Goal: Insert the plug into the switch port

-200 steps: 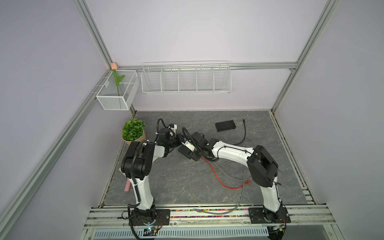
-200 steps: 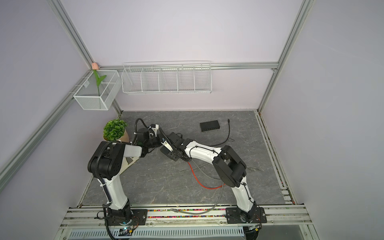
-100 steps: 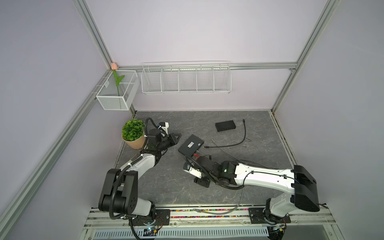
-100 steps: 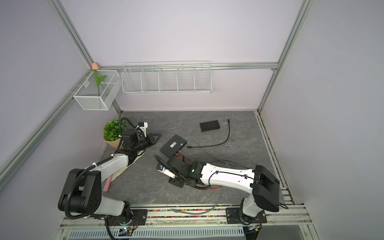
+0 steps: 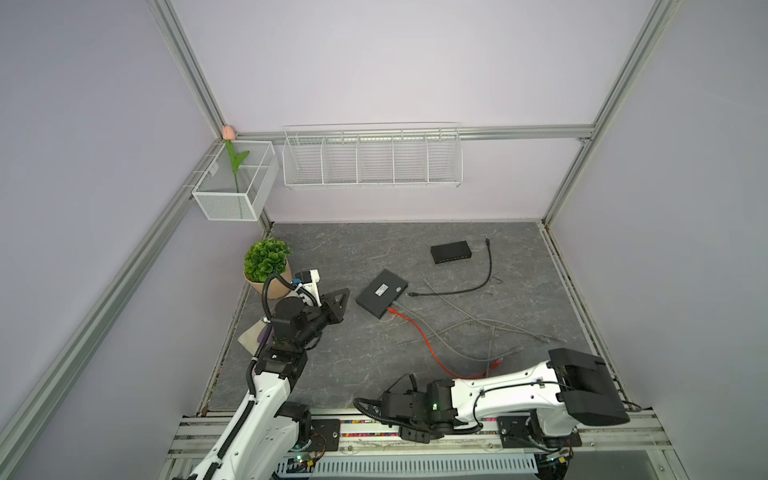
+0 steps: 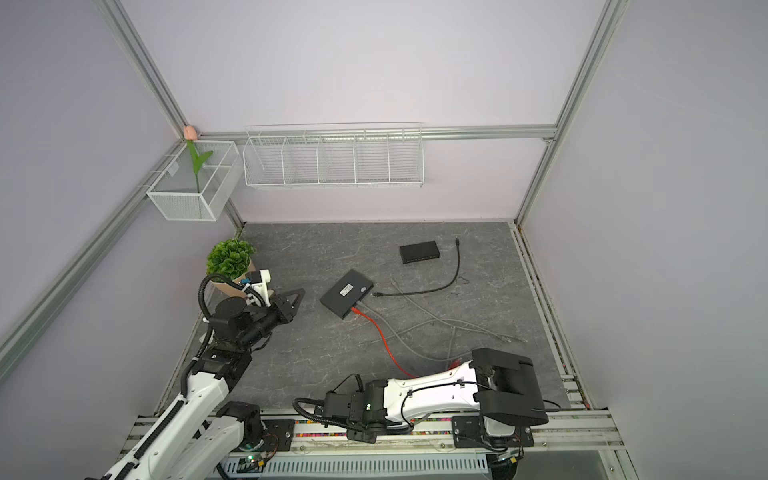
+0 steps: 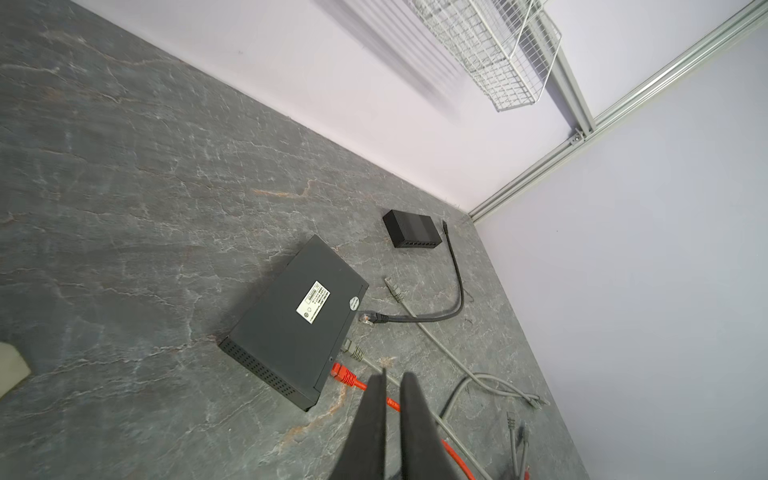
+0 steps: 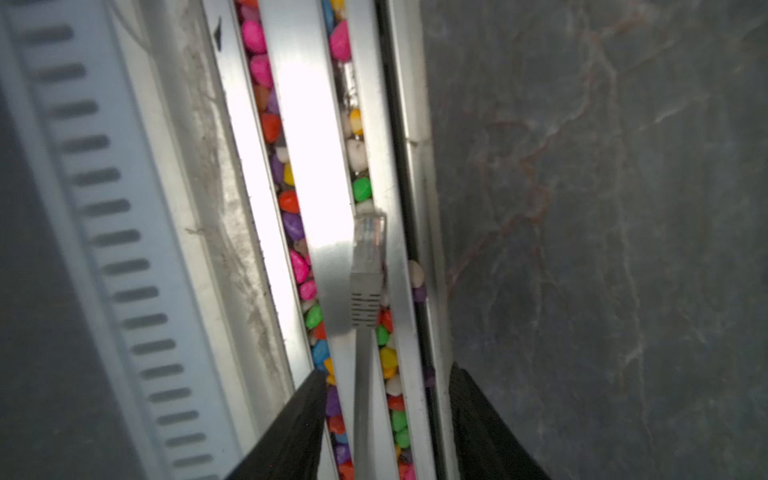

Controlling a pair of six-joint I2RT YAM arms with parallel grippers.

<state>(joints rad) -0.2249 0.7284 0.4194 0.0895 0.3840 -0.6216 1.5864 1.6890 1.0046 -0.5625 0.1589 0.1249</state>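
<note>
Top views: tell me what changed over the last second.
Both arms pulled back from the large switch: left claw, shut, toward the plant; right claw to the front rail, open, a grey cable between its jaws. The small switch stayed put.

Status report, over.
Left pincer shut, empty. Right pincer open astride grey cable. Grey plug over front rail, away from labelled switch. Loose cables litter the floor between.

Both top views, mid frame: big switch (image 5: 381,293) on table (image 5: 353,374). Small switch (image 5: 451,252) up-right, behind it. Loose cables (image 5: 419,332) right of and before big switch. Potted plant (image 5: 267,262) left. Wire rack (image 5: 372,156) on back wall.
</note>
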